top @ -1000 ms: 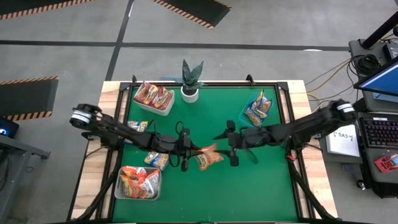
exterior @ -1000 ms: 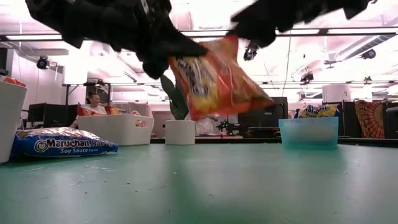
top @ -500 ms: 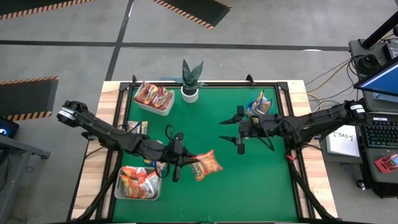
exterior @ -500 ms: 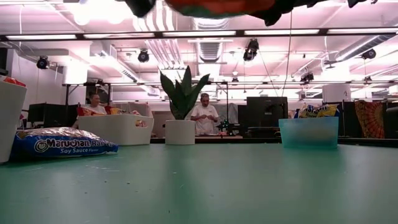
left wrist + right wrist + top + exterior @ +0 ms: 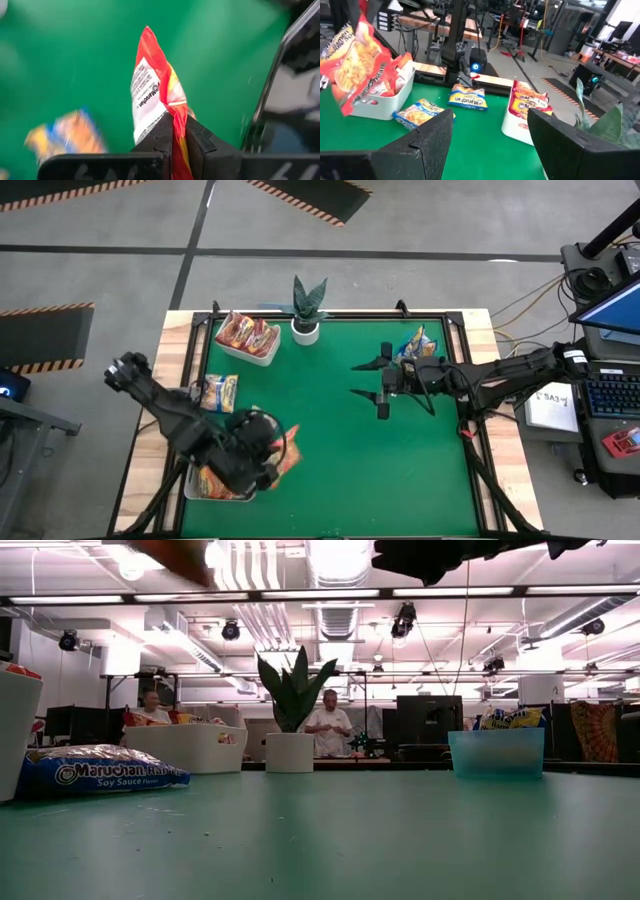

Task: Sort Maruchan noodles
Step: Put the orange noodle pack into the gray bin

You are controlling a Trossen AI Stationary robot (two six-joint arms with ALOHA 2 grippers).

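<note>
A grey concrete floor with hazard stripes surrounds my bench (image 5: 340, 430), a green mat framed in pale wood. From above, my left claw (image 5: 272, 463) is clamped on an orange-red noodle packet (image 5: 287, 461) just beside the near-left white tray (image 5: 252, 492), which holds more orange-red packets. A blue-and-yellow packet (image 5: 215, 392) lies flat on the mat's left edge. My right claw (image 5: 368, 379) hangs over the mat right of centre with its fingers spread, holding nothing, near the clear blue bin (image 5: 398, 367). A potted plant (image 5: 306, 310) stands at the far edge beside another white tray (image 5: 262, 352).

From bench height, the mat runs level toward an office with ceiling lights and two people. A crinkly blue packet (image 5: 98, 772) lies flat, long axis across the view, against a white tray (image 5: 16, 730). The blue bin (image 5: 495, 753) is translucent plastic.

Through my left wrist, my dark fingers (image 5: 159, 134) pinch one short end of the glossy packet (image 5: 152, 92); its long axis points straight away from me, printed back showing.

Through my right wrist, my fingers (image 5: 432, 137) stand apart. The held packet (image 5: 357, 57) hangs tilted above a tray (image 5: 385, 102); two blue-and-yellow packets (image 5: 468, 96) lie flat.
</note>
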